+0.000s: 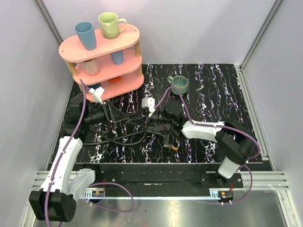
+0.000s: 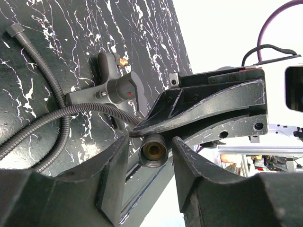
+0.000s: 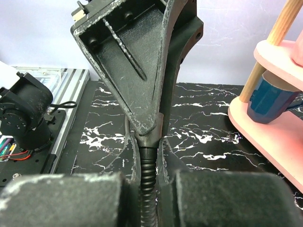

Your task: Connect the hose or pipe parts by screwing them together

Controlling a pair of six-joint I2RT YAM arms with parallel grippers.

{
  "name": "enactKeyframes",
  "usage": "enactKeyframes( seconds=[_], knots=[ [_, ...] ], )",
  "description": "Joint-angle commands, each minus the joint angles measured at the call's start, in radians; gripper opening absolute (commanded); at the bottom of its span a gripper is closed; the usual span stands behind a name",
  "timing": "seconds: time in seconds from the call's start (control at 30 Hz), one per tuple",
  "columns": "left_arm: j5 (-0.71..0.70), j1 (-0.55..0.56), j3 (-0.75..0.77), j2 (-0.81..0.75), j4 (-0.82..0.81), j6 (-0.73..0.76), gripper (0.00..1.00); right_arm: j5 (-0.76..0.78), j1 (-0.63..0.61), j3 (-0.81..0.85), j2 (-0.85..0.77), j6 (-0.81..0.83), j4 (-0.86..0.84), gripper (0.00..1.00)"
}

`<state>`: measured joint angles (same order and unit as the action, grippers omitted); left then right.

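At the far left corner of the tabletop we see a pink rack carrying cups. Just in front of it hangs the left end effector, its jaws partly open. The round end fitting of the hose sits between its fingers, with a little gap showing on one side. The thin black hose curls over the middle of the tabletop, looping toward the near edge. The right end effector faces the left one, tip to tip. It is clamped tight on the ribbed hose just behind that fitting. Beside it, a dark grey piece with a brass-tipped stem lies on the tabletop. Further right, near the far edge, stands a green cup.
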<state>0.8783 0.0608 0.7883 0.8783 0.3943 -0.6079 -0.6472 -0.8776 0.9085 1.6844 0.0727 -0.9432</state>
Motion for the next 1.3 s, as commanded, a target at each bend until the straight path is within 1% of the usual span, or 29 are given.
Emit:
enactKeyframes(
  seconds=[0.0,0.1,0.2,0.3,0.43,0.53,0.6,0.67,0.73,0.8,0.83,0.9,1.03,1.07,1.1,1.13,1.17,1.2,1.27],
  knots=[
    [0.005,-0.010,0.051,0.005,-0.031,0.028,0.46,-0.002,0.008,0.032,-0.051,0.035,0.032,0.00],
    [-0.012,-0.010,0.061,0.004,0.001,0.049,0.48,-0.002,0.012,0.027,-0.057,0.042,0.047,0.00],
    [-0.012,-0.010,0.060,0.001,0.015,0.059,0.48,-0.005,0.014,0.044,-0.055,0.048,0.080,0.00],
    [0.005,-0.010,0.055,-0.001,0.017,0.062,0.45,-0.006,0.014,0.050,-0.046,0.035,0.070,0.00],
    [-0.027,-0.012,0.055,0.001,0.075,0.105,0.46,-0.009,0.014,0.056,-0.038,0.027,0.064,0.00],
    [-0.029,-0.012,0.051,0.002,0.083,0.117,0.47,0.003,0.014,0.070,-0.035,0.041,0.086,0.00],
    [-0.033,-0.010,0.061,-0.002,0.083,0.117,0.51,0.032,0.015,0.084,-0.029,0.074,0.133,0.00],
    [-0.062,-0.012,0.069,-0.025,0.089,0.128,0.63,0.052,0.026,0.110,-0.028,0.096,0.176,0.00],
    [-0.120,-0.012,0.088,-0.050,0.103,0.146,0.79,0.060,0.058,0.141,-0.025,0.098,0.190,0.00],
    [-0.165,-0.010,0.094,-0.090,0.109,0.175,0.79,0.063,0.086,0.164,-0.017,0.088,0.205,0.00],
    [-0.201,-0.010,0.091,-0.101,0.104,0.181,0.77,0.070,0.098,0.185,-0.014,0.087,0.207,0.00],
    [-0.228,-0.009,0.077,-0.120,0.100,0.183,0.75,0.095,0.137,0.211,0.000,0.090,0.208,0.00],
    [-0.278,0.019,0.042,-0.121,0.028,0.151,0.69,0.164,0.204,0.305,0.038,0.079,0.210,0.00],
    [-0.301,0.051,0.034,-0.119,0.017,0.143,0.66,0.179,0.228,0.319,0.055,0.070,0.202,0.00],
    [-0.373,0.074,0.028,-0.119,0.008,0.140,0.66,0.207,0.242,0.340,0.064,0.065,0.198,0.00],
    [-0.410,0.100,0.025,-0.118,-0.015,0.137,0.65,0.224,0.255,0.349,0.072,0.062,0.192,0.00],
    [-0.445,0.152,0.020,-0.117,-0.029,0.126,0.65,0.242,0.265,0.354,0.086,0.061,0.175,0.00],
    [-0.499,0.175,0.006,-0.116,-0.067,0.119,0.65,0.291,0.287,0.363,0.090,0.059,0.169,0.00],
    [-0.550,0.236,-0.007,-0.102,-0.095,0.099,0.65,0.340,0.310,0.365,0.100,0.058,0.153,0.00]
  ],
)
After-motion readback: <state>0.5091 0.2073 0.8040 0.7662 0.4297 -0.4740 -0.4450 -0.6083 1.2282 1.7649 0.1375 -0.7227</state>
